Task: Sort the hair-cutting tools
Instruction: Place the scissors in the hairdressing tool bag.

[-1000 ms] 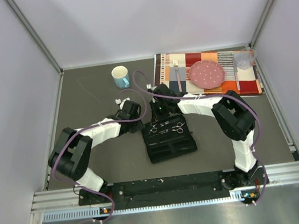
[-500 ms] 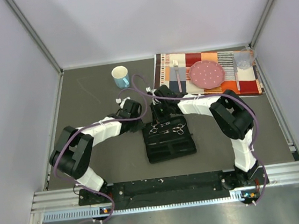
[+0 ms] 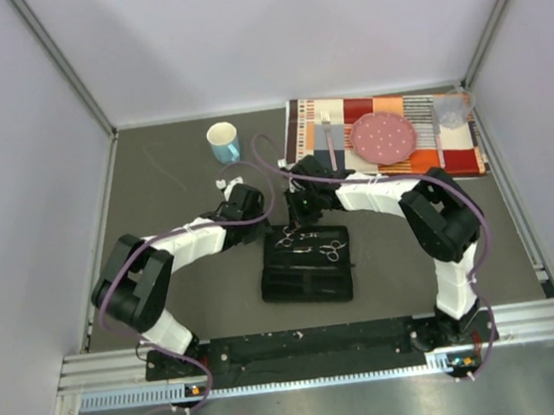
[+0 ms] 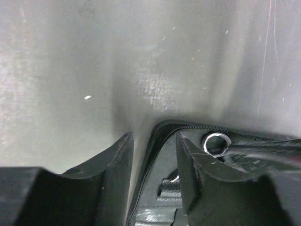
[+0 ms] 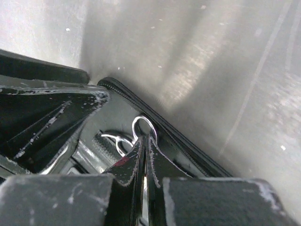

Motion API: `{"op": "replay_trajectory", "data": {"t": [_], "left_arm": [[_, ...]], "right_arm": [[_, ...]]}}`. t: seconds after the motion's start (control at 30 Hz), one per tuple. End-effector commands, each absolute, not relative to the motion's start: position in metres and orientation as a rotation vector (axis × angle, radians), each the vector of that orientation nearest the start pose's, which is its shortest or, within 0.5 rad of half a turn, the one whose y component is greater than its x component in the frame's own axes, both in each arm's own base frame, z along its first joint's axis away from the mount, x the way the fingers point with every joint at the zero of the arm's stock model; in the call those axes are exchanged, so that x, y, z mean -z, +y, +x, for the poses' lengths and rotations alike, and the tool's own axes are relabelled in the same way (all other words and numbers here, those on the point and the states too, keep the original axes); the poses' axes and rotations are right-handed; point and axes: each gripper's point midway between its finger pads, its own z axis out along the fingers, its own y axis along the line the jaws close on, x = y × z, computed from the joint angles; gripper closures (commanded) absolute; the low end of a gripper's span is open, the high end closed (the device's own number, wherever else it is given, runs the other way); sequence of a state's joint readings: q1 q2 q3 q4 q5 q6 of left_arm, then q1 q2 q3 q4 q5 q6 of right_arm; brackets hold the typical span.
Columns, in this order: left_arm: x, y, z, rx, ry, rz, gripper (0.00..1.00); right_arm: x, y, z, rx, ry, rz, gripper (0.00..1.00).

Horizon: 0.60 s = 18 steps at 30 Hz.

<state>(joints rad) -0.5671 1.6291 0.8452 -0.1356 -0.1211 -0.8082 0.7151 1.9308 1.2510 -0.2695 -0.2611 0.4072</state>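
A black zip case [image 3: 305, 274] lies open on the grey table. Two silver scissors lie in its far half, one at the left [image 3: 285, 237] and one at the right [image 3: 334, 249]. My right gripper [image 3: 298, 215] [image 5: 146, 136] is shut above a finger ring of the left scissors [image 5: 143, 123], just inside the case's zip rim [image 5: 188, 146]. My left gripper [image 3: 258, 218] [image 4: 154, 139] is open and straddles the case's rim [image 4: 157, 141], with one finger outside and one inside. A silver ring [image 4: 216, 142] shows beside it. I cannot make out the black combs against the case.
A white and blue cup [image 3: 222, 142] stands at the back left. A striped placemat [image 3: 392, 159] at the back right holds a pink-handled fork [image 3: 330, 141], a pink plate [image 3: 383, 136] and a clear glass [image 3: 452, 109]. Enclosure walls stand on three sides.
The case has turned and slid a little to the left and towards the arms. Both grippers stay at its far edge, the right one shifted slightly right.
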Motion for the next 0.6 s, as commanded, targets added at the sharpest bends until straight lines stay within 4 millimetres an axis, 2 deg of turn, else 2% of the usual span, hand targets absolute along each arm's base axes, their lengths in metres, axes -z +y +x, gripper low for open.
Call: {"op": "replay_trajectory", "data": {"t": [0.0, 0.03, 0.1, 0.13, 0.23, 0.3, 0.37, 0.57], "left_arm": [[-0.059, -0.2, 0.322, 0.428, 2.386, -0.343, 0.5], [-0.071, -0.196, 0.319, 0.438, 2.356, -0.338, 0.48], [-0.079, -0.191, 0.312, 0.437, 2.348, -0.339, 0.45], [-0.088, -0.186, 0.306, 0.451, 2.322, -0.343, 0.44], [-0.1, -0.18, 0.285, 0.508, 2.304, -0.321, 0.44], [-0.113, -0.187, 0.27, 0.6, 2.285, -0.191, 0.46], [-0.106, -0.201, 0.238, 0.741, 2.369, -0.082, 0.45], [-0.099, -0.219, 0.162, 1.013, 2.464, 0.163, 0.47]], "right_arm": [[-0.108, 0.323, 0.344, -0.733, 2.474, -0.294, 1.0], [-0.116, 0.318, 0.351, -0.729, 2.457, -0.256, 1.0], [-0.123, 0.302, 0.365, -0.699, 2.439, -0.191, 0.99], [-0.122, 0.298, 0.368, -0.697, 2.442, -0.18, 0.99], [-0.106, 0.279, 0.372, -0.664, 2.49, -0.145, 0.99], [-0.093, 0.27, 0.369, -0.634, 2.529, -0.157, 0.99], [-0.082, 0.264, 0.367, -0.602, 2.557, -0.162, 0.99], [-0.052, 0.257, 0.357, -0.559, 2.641, -0.178, 0.98]]}}
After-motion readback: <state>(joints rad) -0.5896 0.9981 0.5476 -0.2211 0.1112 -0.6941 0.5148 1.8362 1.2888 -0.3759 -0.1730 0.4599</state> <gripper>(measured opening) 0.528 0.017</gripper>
